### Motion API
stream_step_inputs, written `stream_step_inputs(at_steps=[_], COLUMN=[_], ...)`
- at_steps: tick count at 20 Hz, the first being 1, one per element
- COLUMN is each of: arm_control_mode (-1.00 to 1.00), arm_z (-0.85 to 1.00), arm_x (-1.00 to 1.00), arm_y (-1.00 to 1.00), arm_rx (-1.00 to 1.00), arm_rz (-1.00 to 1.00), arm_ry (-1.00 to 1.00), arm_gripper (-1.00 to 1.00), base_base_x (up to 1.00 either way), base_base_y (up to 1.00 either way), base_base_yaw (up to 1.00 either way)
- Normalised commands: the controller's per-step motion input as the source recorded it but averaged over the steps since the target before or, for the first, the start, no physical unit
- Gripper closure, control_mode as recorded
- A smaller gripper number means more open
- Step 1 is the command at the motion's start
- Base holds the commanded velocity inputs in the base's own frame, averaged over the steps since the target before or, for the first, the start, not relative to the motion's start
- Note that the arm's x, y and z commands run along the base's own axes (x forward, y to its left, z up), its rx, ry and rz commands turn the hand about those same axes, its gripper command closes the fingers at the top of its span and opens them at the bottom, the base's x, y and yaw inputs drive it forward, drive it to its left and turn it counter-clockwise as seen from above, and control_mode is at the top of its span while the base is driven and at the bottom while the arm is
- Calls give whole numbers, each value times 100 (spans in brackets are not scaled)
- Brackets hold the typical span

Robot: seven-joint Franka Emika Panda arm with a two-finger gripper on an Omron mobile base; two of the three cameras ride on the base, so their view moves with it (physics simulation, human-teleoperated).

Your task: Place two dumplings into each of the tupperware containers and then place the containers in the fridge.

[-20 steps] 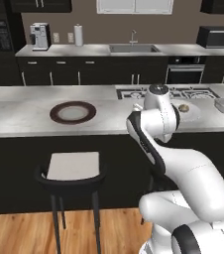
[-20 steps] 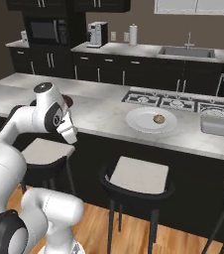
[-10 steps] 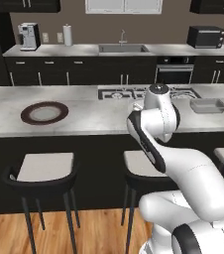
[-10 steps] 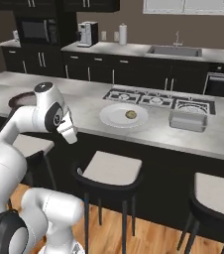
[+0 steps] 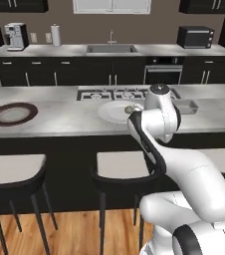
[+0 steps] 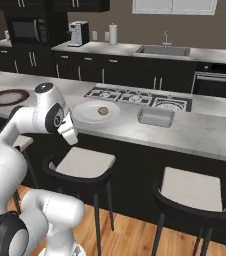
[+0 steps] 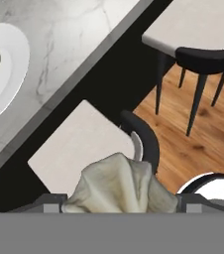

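Hand view put a pale, folded dumpling (image 7: 119,181) right between the two finger tips of the gripper (image 7: 120,201), so the gripper was clamped on it with the jaws standing fairly wide around its bulk. Below it lay the seat of a stool (image 7: 79,149) and the wooden floor, with the edge of the desk (image 7: 79,34) off to one side, so the load hung out in front of the desk rather than over it.

On the desk sat a round white plate (image 6: 87,114) with a second dumpling (image 6: 103,110) on it, and just beside the plate, toward the robot's right, a shallow greyish container (image 6: 156,116) that looked empty from the right base view, though its inside was too small to be sure of. A dark-rimmed plate (image 5: 12,113) lay well apart at the far left of the desk.

By my reading the step in hand was the filling of the containers: one dumpling was in the grip and being carried toward a tub, with none judged to be placed in the greyish container yet, and the fridge step not begun.

The next move called for raising the hand above the desk edge, bringing it over the open top of the greyish container, lowering it close to the floor of the tub and only then parting the jaws, so the soft lump would drop inside and not roll off the rim
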Motion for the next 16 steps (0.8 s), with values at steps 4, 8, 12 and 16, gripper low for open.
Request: stream_step_inputs(at_steps=[4, 8, 12, 16], arm_control_mode=[100, 100, 100, 100], arm_z=[0, 0, 0, 0], arm_x=[0, 0, 0, 0], arm_y=[0, 0, 0, 0], arm_rx=[0, 0, 0, 0], arm_rz=[0, 0, 0, 0], arm_ry=[0, 0, 0, 0], arm_gripper=[100, 100, 100, 100], base_base_x=[0, 4, 18, 31], base_base_y=[-65, -60, -57, -49], base_base_yaw=[0, 0, 0, 0])
